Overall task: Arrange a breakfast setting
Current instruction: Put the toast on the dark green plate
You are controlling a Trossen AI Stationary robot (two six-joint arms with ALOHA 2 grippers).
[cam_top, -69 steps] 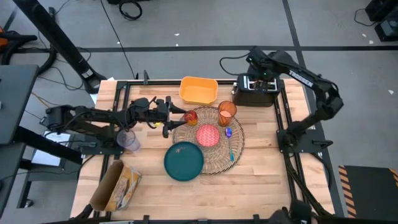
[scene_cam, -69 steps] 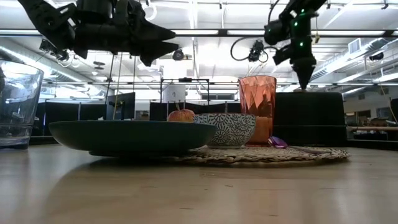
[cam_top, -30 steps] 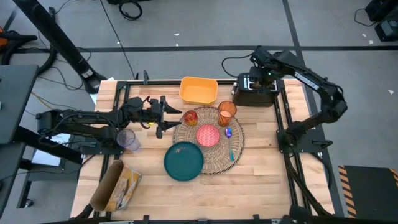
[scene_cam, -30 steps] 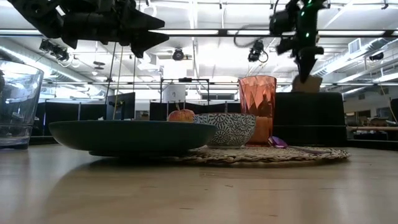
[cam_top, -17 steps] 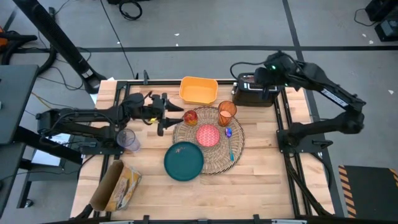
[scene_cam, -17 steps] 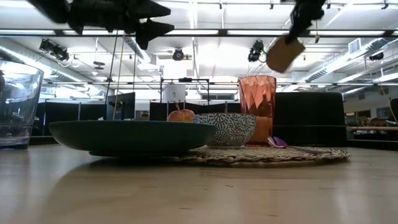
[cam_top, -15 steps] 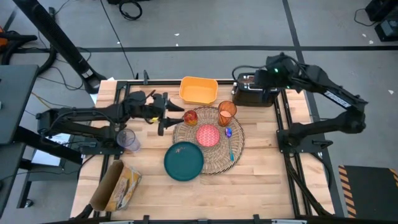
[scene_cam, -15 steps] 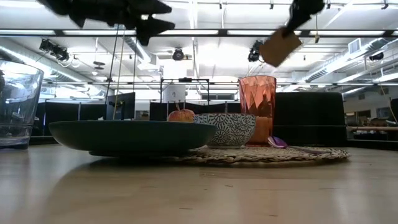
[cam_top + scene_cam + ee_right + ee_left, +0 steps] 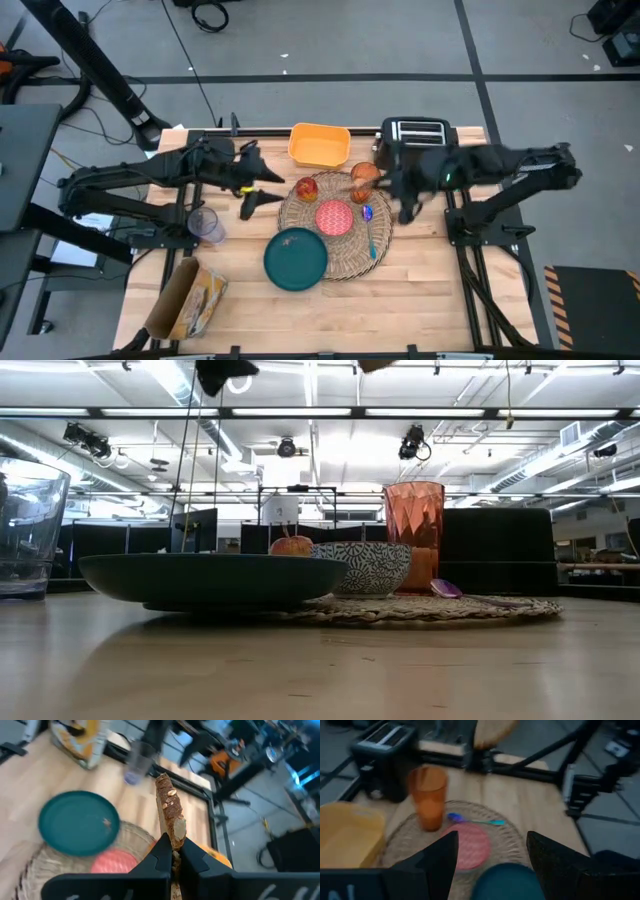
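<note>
Toast [image 9: 170,810] pinched by one edge in the right gripper [image 9: 172,851], jaws clamped on it, slice standing straight out past the fingertips. In the high view the right gripper [image 9: 402,190] hangs in the air over the mat's [image 9: 385,240] edge, just beside the cup [image 9: 365,176] and clear of the toaster [image 9: 415,130] behind it. Below and ahead of the gripper: pink bowl [image 9: 112,861] nearest, plate [image 9: 79,822] beyond it, half on the mat. Spoon [image 9: 371,238] lies on the mat just under the arm. Fruit [image 9: 306,187] sits on the mat's far edge from the gripper, past the bowl.

Left gripper [image 9: 252,186] waits off the mat's other side, jaws spread, holding nothing; it faces the setting, with bare table under its fingers [image 9: 440,857].

Judgement: toast is in transit to the plate.

Risks:
- Grip is narrow and at the crust only; a fast swing or wrist roll could let the slice pivot or slip out over the bowl or cup.
- The cup stands tall right beside the gripper; a low path toward the plate could clip it and tip it onto the mat.
- The plate overhangs the mat edge; a hard set-down on the unsupported side might rock it.
- The left gripper sits near the plate; both arms converging there could collide.
</note>
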